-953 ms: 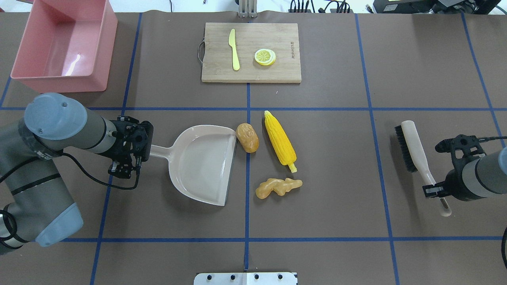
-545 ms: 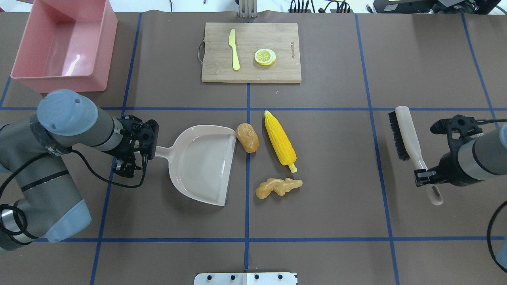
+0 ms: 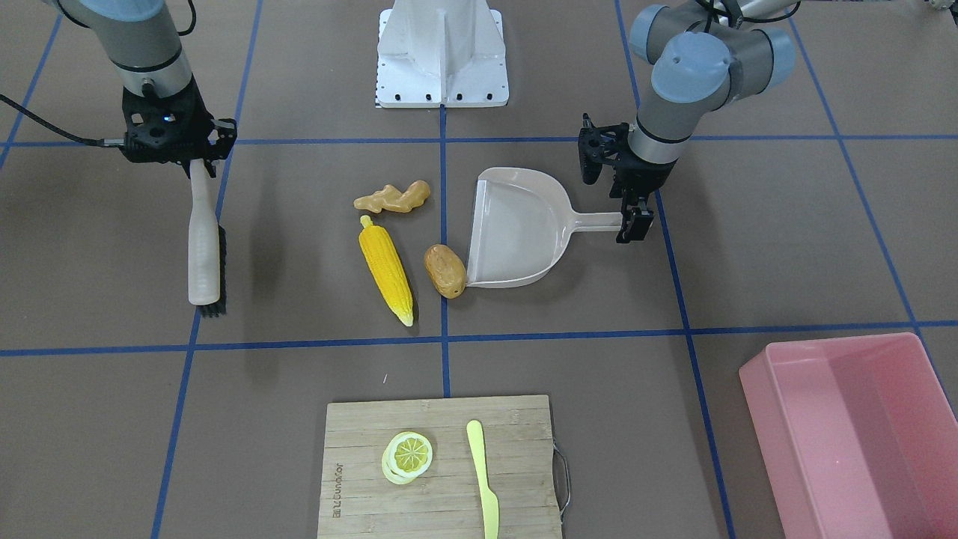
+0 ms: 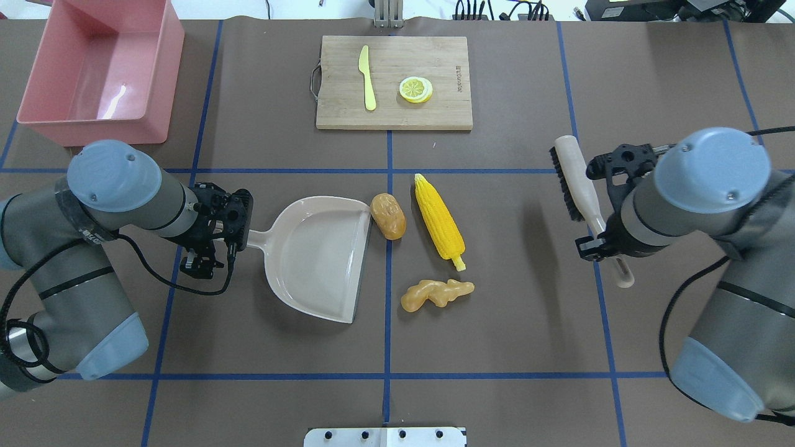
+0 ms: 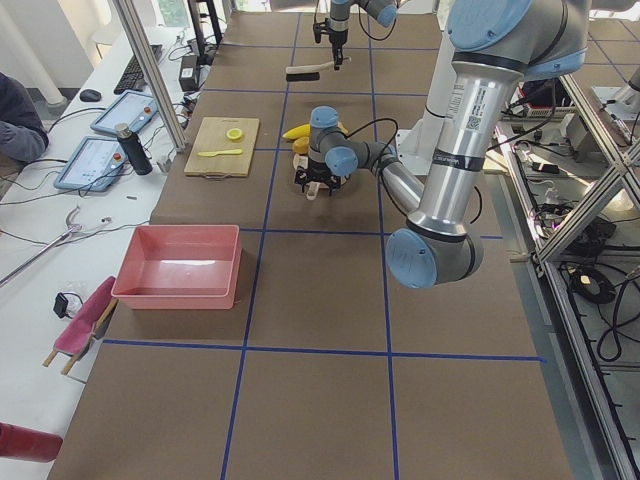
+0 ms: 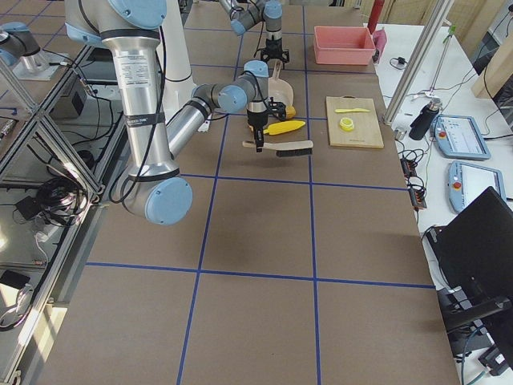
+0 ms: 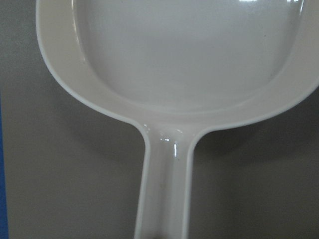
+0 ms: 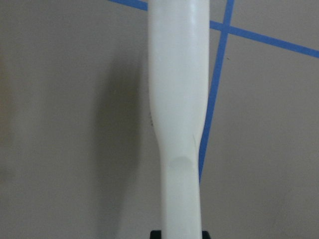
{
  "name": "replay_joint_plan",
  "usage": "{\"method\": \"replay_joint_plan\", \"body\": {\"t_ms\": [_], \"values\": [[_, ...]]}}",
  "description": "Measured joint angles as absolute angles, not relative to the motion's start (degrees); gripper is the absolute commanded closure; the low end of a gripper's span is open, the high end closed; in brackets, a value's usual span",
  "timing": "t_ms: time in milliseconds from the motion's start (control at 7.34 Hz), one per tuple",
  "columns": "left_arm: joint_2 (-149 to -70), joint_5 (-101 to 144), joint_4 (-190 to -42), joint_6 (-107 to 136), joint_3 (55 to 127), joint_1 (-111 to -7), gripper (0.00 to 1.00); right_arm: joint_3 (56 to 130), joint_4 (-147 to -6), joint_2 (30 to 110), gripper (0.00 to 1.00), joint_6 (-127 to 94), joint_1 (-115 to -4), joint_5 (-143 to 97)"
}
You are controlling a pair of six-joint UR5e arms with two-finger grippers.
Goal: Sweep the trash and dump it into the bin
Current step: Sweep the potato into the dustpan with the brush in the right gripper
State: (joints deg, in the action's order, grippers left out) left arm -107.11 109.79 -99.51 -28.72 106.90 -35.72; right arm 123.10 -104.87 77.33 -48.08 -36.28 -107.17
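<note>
The yellow corn cob (image 4: 439,217), brown potato (image 4: 388,215) and tan ginger root (image 4: 436,293) lie mid-table. The potato touches the lip of the beige dustpan (image 4: 317,254), which lies flat. My left gripper (image 4: 241,234) straddles the end of the dustpan handle (image 7: 164,189), and its jaws look open. My right gripper (image 4: 597,243) is shut on the handle of a white brush (image 4: 581,186) and holds it above the table, right of the corn. The pink bin (image 4: 102,68) stands empty at the far left corner.
A wooden cutting board (image 4: 394,82) sits at the far centre. It carries a pale yellow knife (image 4: 367,77) and a lemon slice (image 4: 415,89). Blue tape lines cross the brown table.
My right arm has carried the brush left and farther from me, toward the trash. My left gripper has slid a little right along the dustpan handle. The dustpan and the trash have not moved.
</note>
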Motion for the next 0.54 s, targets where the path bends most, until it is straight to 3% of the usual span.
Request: {"method": "replay_joint_plan", "body": {"t_ms": [545], "values": [[-106.7, 110.2, -99.7, -28.7, 107.2, -35.7, 0.07, 108.7, -109.1, 61.3, 1.00, -48.3, -32.4, -104.8]]}}
